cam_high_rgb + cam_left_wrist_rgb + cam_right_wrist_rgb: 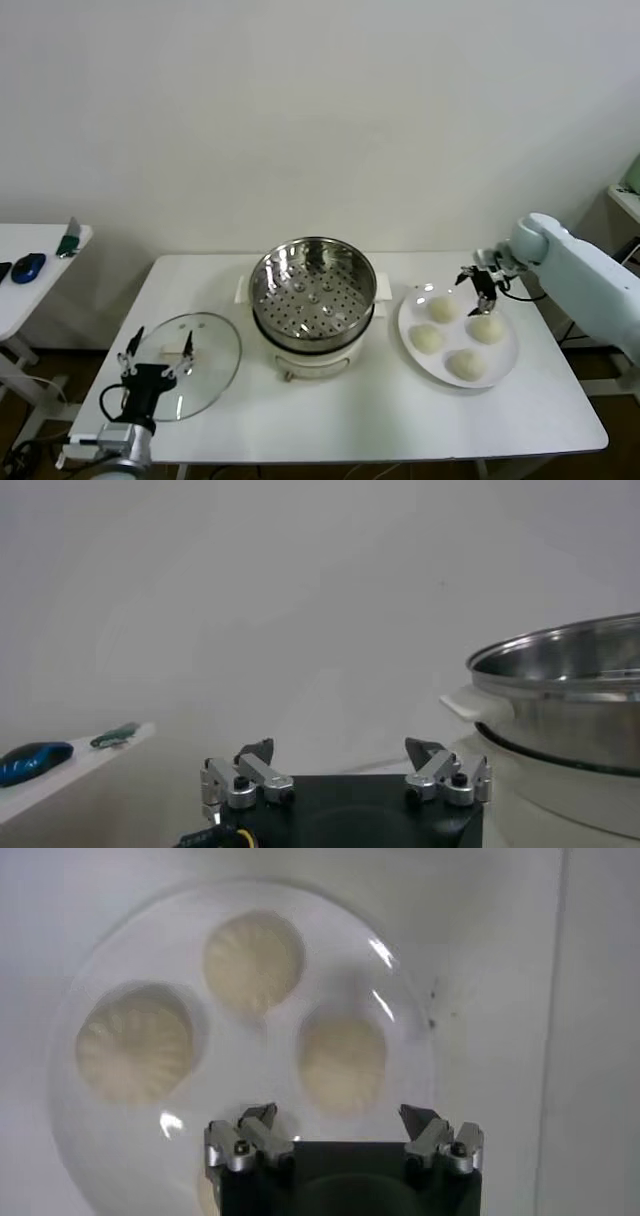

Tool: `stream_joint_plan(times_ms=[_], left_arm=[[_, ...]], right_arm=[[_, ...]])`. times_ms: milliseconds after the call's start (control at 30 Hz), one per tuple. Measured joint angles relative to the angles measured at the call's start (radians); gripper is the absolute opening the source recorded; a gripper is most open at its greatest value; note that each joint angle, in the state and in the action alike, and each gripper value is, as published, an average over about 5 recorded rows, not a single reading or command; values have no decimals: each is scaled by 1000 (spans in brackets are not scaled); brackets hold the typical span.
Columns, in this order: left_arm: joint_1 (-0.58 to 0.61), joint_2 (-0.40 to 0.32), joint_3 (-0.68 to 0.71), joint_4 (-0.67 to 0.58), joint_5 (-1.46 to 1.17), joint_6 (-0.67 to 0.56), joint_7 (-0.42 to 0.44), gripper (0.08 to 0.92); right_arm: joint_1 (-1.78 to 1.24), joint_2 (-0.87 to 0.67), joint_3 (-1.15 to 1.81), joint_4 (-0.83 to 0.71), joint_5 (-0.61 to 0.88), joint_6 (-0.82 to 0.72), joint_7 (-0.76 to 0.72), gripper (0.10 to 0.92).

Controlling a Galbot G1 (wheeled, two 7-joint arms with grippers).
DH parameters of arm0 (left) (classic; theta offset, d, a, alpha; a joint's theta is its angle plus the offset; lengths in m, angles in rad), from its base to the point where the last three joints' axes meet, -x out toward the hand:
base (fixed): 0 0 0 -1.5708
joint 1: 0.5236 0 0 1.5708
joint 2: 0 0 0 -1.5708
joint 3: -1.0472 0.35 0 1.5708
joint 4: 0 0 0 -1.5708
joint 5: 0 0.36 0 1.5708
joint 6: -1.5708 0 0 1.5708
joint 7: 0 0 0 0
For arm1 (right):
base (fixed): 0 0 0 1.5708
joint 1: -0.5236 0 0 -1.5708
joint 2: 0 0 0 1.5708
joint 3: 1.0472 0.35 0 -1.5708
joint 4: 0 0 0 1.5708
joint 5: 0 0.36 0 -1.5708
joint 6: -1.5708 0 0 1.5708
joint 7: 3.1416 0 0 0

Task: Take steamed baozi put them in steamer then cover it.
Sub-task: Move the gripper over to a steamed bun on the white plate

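Overhead, the right gripper (481, 283) hangs open above the baozi (343, 1061) on the plate (503, 363).

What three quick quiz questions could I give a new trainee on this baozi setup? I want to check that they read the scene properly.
1. True or false: the steamer already holds a bun.
2. How many baozi lie on the white plate?
3. Where does the glass lid rest? A) on the steamer B) flat on the table, on the steamer's left C) on the plate

Key:
1. False. Its perforated basket is empty.
2. Four.
3. B. The open left gripper is held well above the table, and the open right gripper hovers over the plate.
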Motion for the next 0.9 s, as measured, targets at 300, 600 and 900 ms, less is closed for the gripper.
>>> stream_joint_plan(times_ms=[300,600,900], left_arm=[[-6,10,-3,5,-3,4,-1,823],[-10,13,-3,12,-4,6,-1,823],[-15,15,-2,15,-5,7,-1,823]], right_arm=[[5,111,-24,-129,-34,25,-2,823],[-4,175,-20,-206,-68,47,6,823],[-16,210,12,-258,-120,71,21,822]])
